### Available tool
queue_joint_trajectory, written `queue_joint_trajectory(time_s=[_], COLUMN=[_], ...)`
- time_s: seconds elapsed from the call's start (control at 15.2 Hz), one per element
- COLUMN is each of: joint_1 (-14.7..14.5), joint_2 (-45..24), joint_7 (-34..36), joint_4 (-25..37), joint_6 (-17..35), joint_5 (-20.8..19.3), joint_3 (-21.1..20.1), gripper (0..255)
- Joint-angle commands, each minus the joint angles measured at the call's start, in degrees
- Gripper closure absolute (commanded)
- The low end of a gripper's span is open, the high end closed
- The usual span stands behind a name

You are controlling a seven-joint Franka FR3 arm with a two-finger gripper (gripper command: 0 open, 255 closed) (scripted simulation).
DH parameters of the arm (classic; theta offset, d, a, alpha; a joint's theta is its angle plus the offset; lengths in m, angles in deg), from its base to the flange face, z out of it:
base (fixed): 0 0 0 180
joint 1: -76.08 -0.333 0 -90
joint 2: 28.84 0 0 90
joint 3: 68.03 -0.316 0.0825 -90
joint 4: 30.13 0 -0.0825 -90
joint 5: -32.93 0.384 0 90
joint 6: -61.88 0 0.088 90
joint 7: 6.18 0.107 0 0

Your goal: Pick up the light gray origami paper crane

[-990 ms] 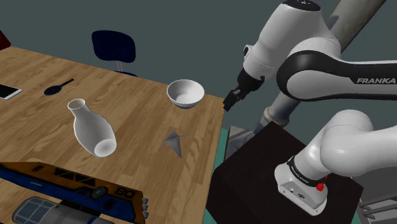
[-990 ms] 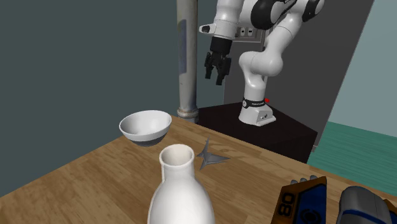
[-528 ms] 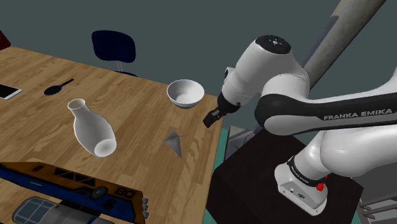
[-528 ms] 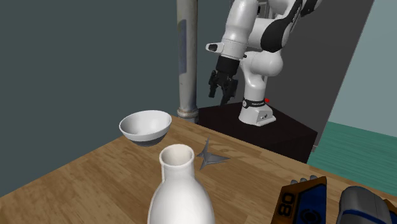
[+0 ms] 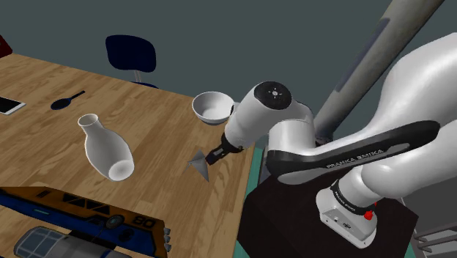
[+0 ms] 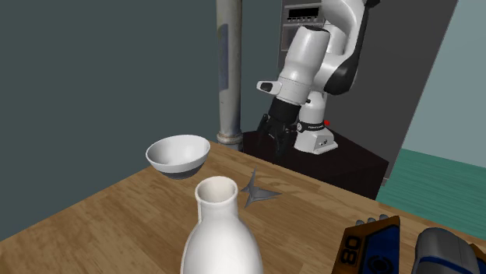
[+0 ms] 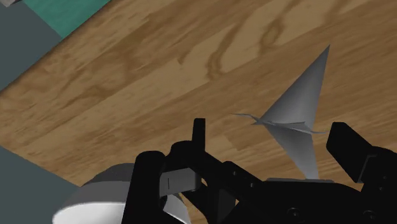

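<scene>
Wrist view: pincer (image 7: pixel 271 128) open, gray paper crane (image 7: pixel 294 109) untouched between spread fingers (image 7: pixel 348 146); shoulder view adds white vase (image 5: pixel 107 150) on tabletop (image 5: pixel 150 110).

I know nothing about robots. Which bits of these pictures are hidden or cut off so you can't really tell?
Wrist view: the lower tip of the grey folded paper crane runs behind the body of the black two-finger tool.
Second exterior view: the tool merges with the black box stand behind it.
Second exterior view: the white narrow-necked vase is cut by the bottom edge.
Shoulder view: the blue and orange object is cut by the bottom edge; unidentifiable.
</scene>
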Motion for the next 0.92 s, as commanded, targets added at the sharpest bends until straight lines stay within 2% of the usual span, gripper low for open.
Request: queue_joint_trajectory(time_s=[0.0,0.07,0.13,0.2,0.26,0.33,0.4,0.73,0.86], joint_1=[7.4,13.0,20.5,32.1,30.8,24.1,21.3,14.4,13.7], joint_2=[-4.8,-7.6,-11.2,-19.9,-26.6,-25.5,-26.6,-32.7,-33.3], joint_7=[8.6,14.3,21.8,36.4,44.1,43.9,45.6,53.8,54.6], joint_4=[2.1,3.6,5.5,8.7,10.7,10.5,10.8,12.1,12.3], joint_6=[3.3,4.2,4.5,1.1,-3.2,-1.7,-1.8,-3.3,-3.5], joint_5=[-8.1,-14.3,-23.0,-42.0,-52.8,-52.0,-54.2,-65.2,-66.3], joint_3=[-8.0,-13.5,-20.6,-31.3,-30.3,-23.3,-20.3,-12.7,-12.1], gripper=[0,0,0,0,0,0,0,0,0])
